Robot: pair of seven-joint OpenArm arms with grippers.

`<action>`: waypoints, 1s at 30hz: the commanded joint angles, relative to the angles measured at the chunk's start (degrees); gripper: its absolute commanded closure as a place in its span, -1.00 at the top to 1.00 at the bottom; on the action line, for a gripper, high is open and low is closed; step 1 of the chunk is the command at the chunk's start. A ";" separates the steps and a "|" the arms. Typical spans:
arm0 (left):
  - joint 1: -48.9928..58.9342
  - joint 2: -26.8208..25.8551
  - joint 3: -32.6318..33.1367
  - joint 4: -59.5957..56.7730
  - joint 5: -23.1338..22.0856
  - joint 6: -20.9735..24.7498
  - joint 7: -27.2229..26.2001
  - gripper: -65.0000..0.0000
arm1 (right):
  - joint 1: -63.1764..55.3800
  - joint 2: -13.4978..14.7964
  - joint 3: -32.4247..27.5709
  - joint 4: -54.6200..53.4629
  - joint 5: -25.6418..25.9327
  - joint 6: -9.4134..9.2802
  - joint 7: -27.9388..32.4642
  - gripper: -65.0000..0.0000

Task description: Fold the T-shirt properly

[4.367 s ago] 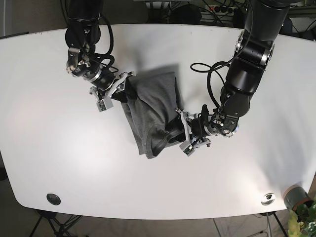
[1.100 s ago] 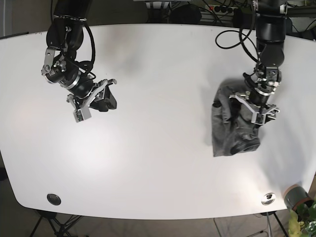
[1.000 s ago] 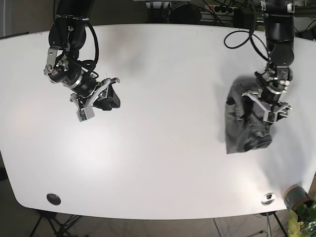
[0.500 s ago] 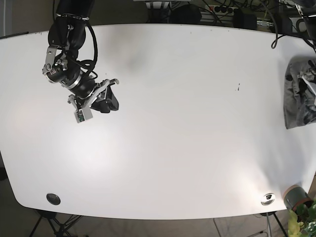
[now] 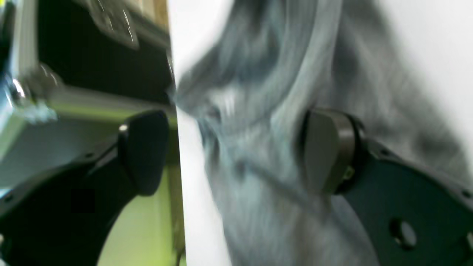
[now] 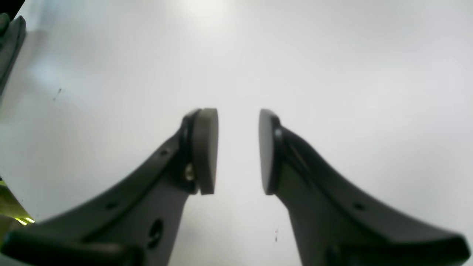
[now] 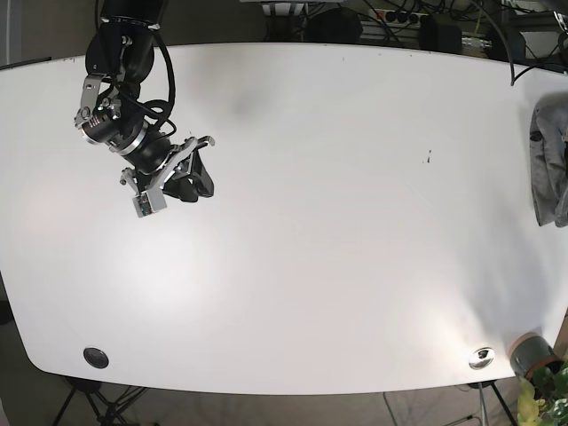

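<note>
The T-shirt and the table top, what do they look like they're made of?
T-shirt: soft grey knit fabric, probably cotton jersey; it bunches into limp folds and looks matte, though the left wrist view is blurred.
Table: smooth, hard white surface, likely laminate or coated board; it carries soft glare and small dark specks.

White table (image 7: pixel 311 266), dark cluttered surroundings

The right pincer (image 6: pixel 238 151) has matte black curved arms ending in flat grey pads (image 6: pixel 205 149), with small holes and a brass screw near one pad. The left pincer (image 5: pixel 236 151) matches. In the base view the right arm (image 7: pixel 115 80) is black with silver joint rings and looping black cables.
</note>
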State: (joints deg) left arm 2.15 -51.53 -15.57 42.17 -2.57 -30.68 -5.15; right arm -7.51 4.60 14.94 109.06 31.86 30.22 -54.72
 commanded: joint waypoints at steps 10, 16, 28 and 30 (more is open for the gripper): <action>-0.44 1.64 -0.56 13.61 -4.86 0.83 -1.31 0.59 | 0.52 0.63 0.23 1.67 0.98 0.24 1.14 -0.47; 3.25 5.95 -0.82 22.13 -5.21 0.92 -1.31 0.59 | -0.10 0.72 0.23 1.67 0.89 0.24 1.22 -0.47; 9.41 15.62 -2.76 41.04 -5.30 0.65 11.70 0.59 | -0.36 1.42 0.31 1.67 0.80 0.24 1.22 -0.47; 9.41 17.02 -3.99 41.65 -5.30 0.57 13.02 0.59 | -0.36 1.51 0.31 1.67 0.80 0.24 1.22 -0.47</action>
State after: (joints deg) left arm 12.25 -33.91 -17.93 82.35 -7.22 -30.72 8.21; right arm -8.47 5.69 15.07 109.47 31.55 30.17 -54.72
